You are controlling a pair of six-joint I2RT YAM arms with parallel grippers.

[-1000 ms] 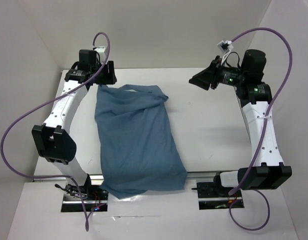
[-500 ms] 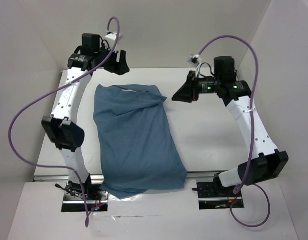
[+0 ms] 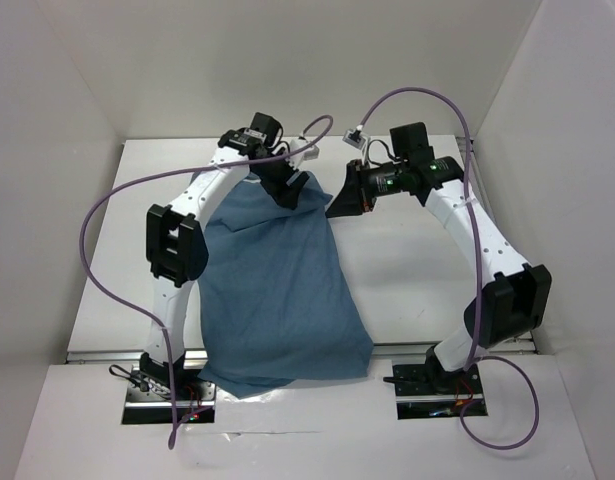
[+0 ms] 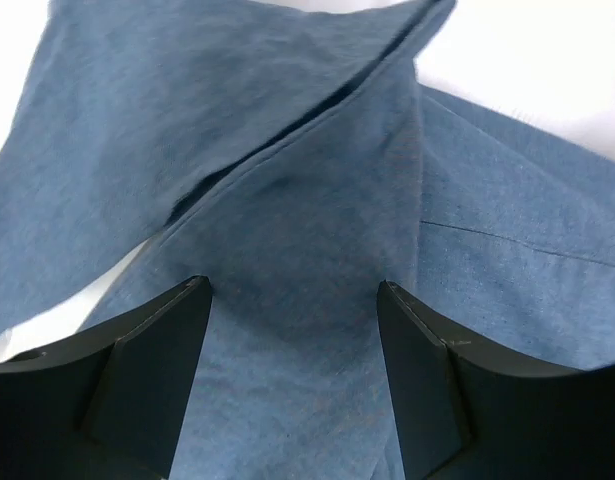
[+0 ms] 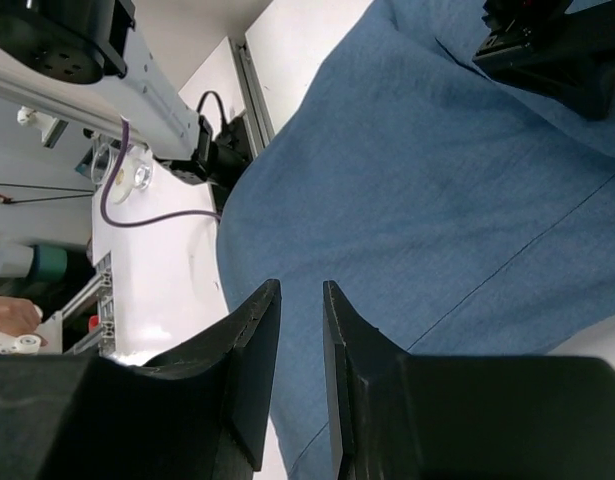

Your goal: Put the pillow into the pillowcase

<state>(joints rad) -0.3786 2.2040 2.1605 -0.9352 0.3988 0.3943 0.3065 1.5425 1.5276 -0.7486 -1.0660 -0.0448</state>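
Hovering over pillowcase (image 3: 277,290): left tool (image 4: 295,288) spread wide, right tool (image 5: 300,287) barely parted

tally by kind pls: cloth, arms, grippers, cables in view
Wrinkled dusty-blue cloth pillowcase: 1
White jointed robot arms, left arm and right arm: 2
Black two-finger grippers, left gripper and right gripper: 2
Purple cables, one per arm: 2
Total: 7

Right of bench (image 3: 412,275): bare; I can pass freely.
Middle: pillowcase (image 3: 277,290) blocks it, far end to near edge.
Far end: left tool (image 3: 290,188) and right tool (image 3: 339,205) crowd close.
Left strip: left arm (image 3: 172,245) overhangs it.
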